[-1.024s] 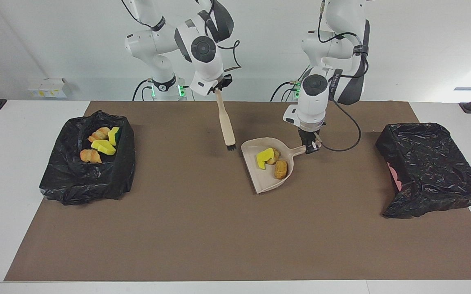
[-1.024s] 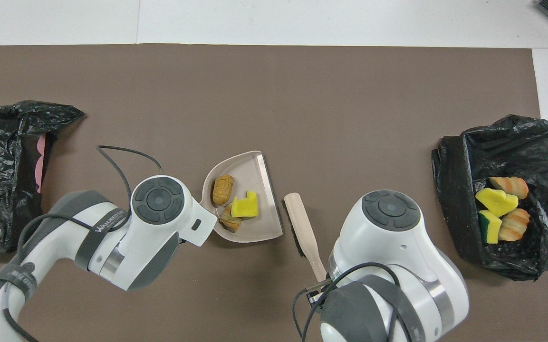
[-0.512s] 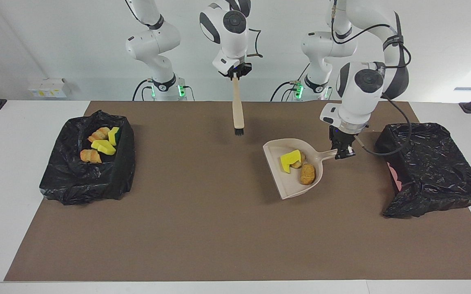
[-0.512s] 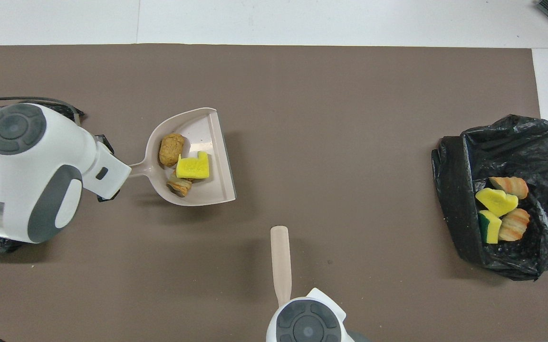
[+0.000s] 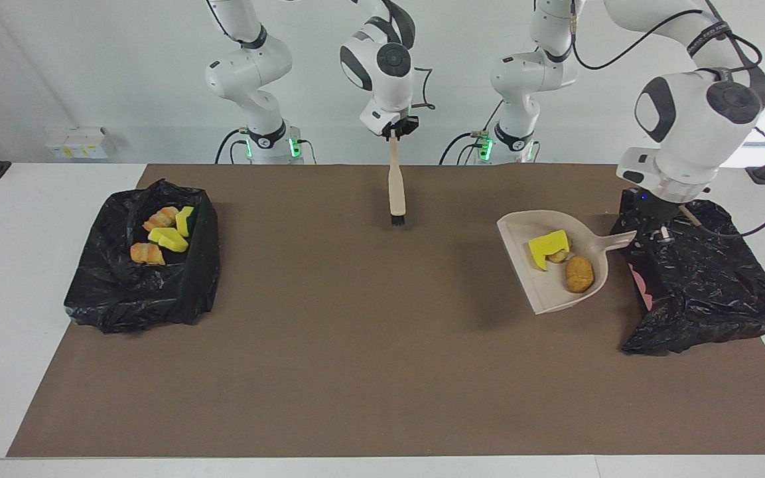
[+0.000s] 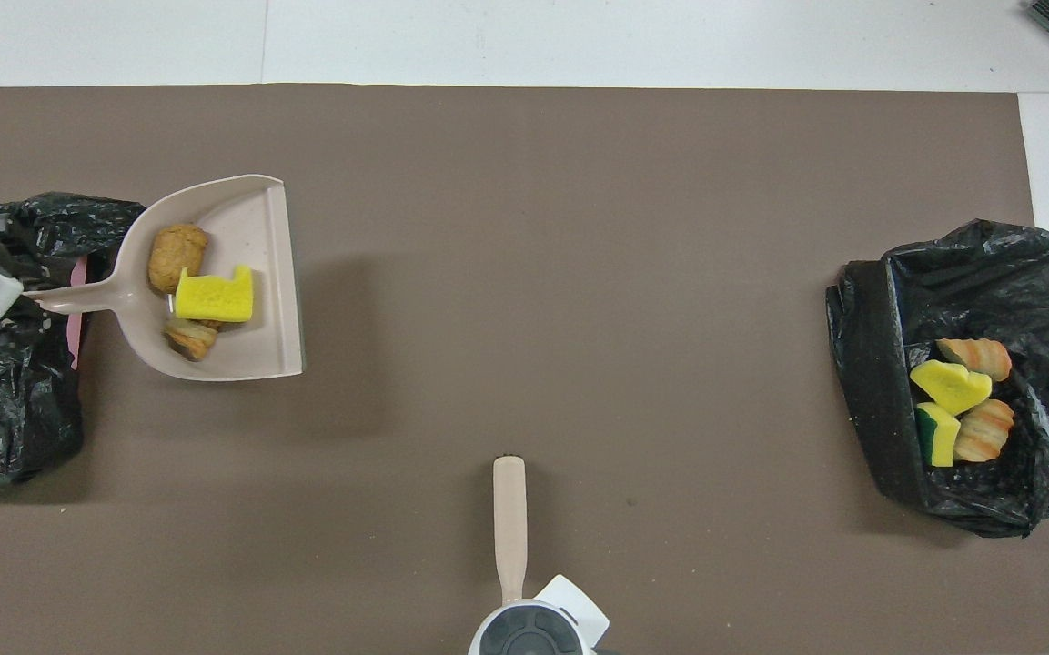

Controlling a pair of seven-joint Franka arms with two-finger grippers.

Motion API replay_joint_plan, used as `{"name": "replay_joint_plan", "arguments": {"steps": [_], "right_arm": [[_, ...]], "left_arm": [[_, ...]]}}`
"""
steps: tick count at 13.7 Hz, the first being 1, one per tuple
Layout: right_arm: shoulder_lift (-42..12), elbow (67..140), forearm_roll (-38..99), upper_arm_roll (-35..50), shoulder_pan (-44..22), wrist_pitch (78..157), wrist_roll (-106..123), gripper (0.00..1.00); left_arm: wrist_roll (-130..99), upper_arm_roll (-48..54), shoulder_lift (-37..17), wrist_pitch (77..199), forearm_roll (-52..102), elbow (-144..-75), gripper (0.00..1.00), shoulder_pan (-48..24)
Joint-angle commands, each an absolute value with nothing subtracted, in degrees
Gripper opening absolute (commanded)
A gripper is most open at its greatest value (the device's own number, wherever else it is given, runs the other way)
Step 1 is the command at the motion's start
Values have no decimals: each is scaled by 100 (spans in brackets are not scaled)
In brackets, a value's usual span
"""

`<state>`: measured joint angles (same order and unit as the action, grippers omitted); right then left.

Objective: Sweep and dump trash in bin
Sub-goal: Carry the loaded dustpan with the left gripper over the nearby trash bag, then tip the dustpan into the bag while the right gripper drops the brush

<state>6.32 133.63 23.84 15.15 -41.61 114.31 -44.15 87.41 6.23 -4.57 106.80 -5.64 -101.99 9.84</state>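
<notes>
Dump stage: loaded beige plastic dustpan (image 5: pixel 558 282) raised beside empty black-bagged bin (image 5: pixel 707 279).
L pincer (image 5: pixel 651 229) clamped on dustpan handle; R pincer (image 5: pixel 395 136) clamped on wooden brush (image 5: pixel 396 189). 3 trash pcs (image 5: pixel 561 259) undumped; 4 (image 5: pixel 163 236) binned.

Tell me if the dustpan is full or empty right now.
Loaded: the dustpan holds a yellow sponge and two bread rolls.

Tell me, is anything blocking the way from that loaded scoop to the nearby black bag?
Nothing visible. The beige plastic dustpan, carrying a yellow sponge chunk and two toy bread pieces, hangs beside the black bag-lined bin; only bare mat lies between.
</notes>
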Motion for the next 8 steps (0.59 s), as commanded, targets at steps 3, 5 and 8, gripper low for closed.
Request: {"name": "replay_joint_plan", "arguments": {"steps": [3,5,8], "right_arm": [[343,13447,2531,1503,-4280,11804,-4615,4],[325,13439,2540,1503,-4272,11786,-4527,31],[316,13412,2531,1503,-4280,11795,-4255,100]], "left_arm": [[10043,694,-966,10292,-694,-9247,0,1975],[10510,694,-1019,10379,-825,-9150,0,2485],[11326,677,-1098,10905,-1106,-9105,0,3013]]}}
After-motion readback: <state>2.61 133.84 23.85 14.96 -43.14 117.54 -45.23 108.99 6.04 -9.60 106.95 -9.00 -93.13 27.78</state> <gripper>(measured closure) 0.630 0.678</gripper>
